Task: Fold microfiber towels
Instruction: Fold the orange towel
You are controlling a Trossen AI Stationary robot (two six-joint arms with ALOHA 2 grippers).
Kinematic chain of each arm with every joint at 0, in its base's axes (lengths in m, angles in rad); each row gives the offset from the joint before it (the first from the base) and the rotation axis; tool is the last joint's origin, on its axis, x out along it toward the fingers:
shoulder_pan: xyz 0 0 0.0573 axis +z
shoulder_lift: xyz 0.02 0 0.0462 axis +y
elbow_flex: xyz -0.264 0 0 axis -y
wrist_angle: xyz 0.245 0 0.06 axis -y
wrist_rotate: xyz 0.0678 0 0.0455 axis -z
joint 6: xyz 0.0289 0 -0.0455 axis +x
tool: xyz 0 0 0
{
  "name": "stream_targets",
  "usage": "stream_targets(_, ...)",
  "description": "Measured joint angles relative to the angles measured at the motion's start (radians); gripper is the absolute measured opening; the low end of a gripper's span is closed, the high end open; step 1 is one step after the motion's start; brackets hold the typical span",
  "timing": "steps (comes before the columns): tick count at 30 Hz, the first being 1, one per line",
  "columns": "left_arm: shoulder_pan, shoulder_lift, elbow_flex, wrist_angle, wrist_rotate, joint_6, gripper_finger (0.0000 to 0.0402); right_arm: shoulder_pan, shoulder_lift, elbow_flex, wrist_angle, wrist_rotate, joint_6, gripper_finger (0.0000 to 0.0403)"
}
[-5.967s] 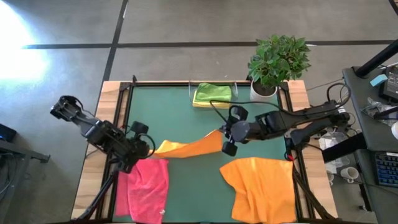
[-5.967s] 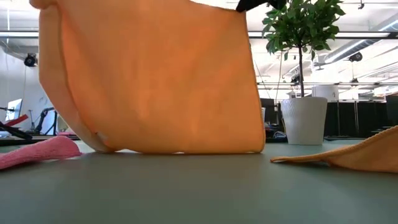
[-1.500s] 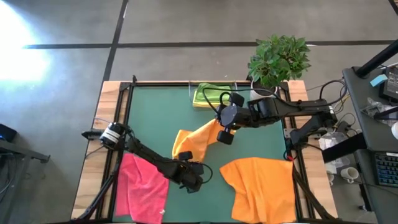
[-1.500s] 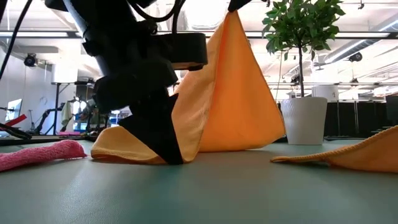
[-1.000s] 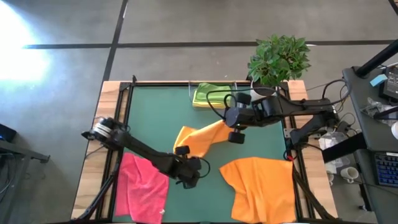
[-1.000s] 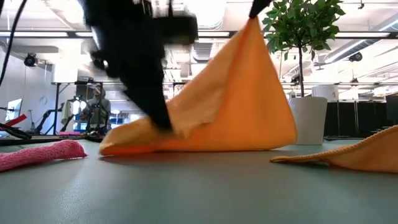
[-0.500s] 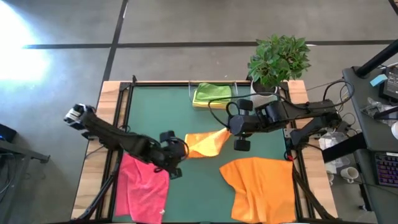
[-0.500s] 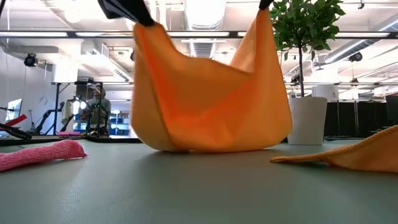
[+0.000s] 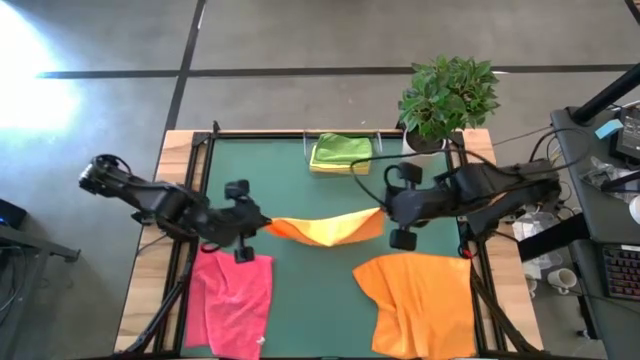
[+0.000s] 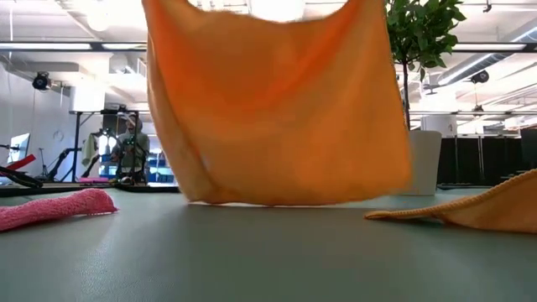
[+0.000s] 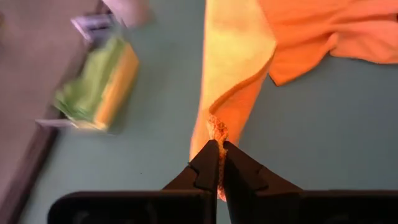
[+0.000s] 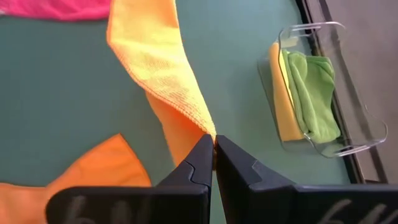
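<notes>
An orange microfiber towel point(image 9: 325, 228) hangs spread between my two grippers over the middle of the green mat point(image 9: 300, 180). My left gripper point(image 9: 258, 224) is shut on the towel's left end and my right gripper point(image 9: 386, 214) on its right end. In the low view the towel point(image 10: 277, 109) hangs as a wide sheet. Its lower edge point(image 10: 285, 201) reaches about down to the mat; whether it touches, I cannot tell. A pink towel point(image 9: 235, 300) lies crumpled at the near left, and a second orange towel point(image 9: 420, 300) lies at the near right. My left gripper pinches a top corner of the orange towel point(image 11: 216, 127) between its two shut fingers, slanting down from the table's left. The cloth runs away from the fingers and sags toward the other gripper. My right gripper pinches the opposite top corner point(image 12: 208, 132) between its shut fingers, slanting down from the table's right. The towel hangs below and between the two holds, its top edge slightly slack.
A clear holder point(image 9: 342, 152) at the far edge holds folded lime green and yellow towels point(image 12: 305, 81). A potted plant point(image 9: 447, 95) stands at the far right corner. Bare mat lies under and in front of the hanging towel point(image 10: 268, 252).
My left gripper has risen from near the mat and gone toward the table's left and far edges, carrying its corner up. My right gripper has shifted a little toward the right edge. The towel, which stood as a tent with one side on the mat, now hangs spread out.
</notes>
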Motion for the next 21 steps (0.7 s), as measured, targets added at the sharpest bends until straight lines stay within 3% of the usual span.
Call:
stream_targets(7,0.013,-0.104,0.002,-0.001,-0.118,0.152,0.0,0.023,-0.042,0.0,0.002,0.001,0.011,0.0008)
stream_targets(14,0.013,-0.159,0.001,-0.04,-0.111,0.249,0.0,0.044,-0.056,0.0,0.03,0.018,0.192,0.0008)
stream_targets(16,0.013,-0.164,-0.001,-0.092,-0.044,0.246,0.0,0.054,-0.056,0.0,0.036,0.058,0.222,0.0008)
stream_targets(21,0.012,-0.135,-0.016,-0.142,0.331,0.243,0.0,0.052,-0.052,0.0,0.085,0.261,0.299,0.0008)
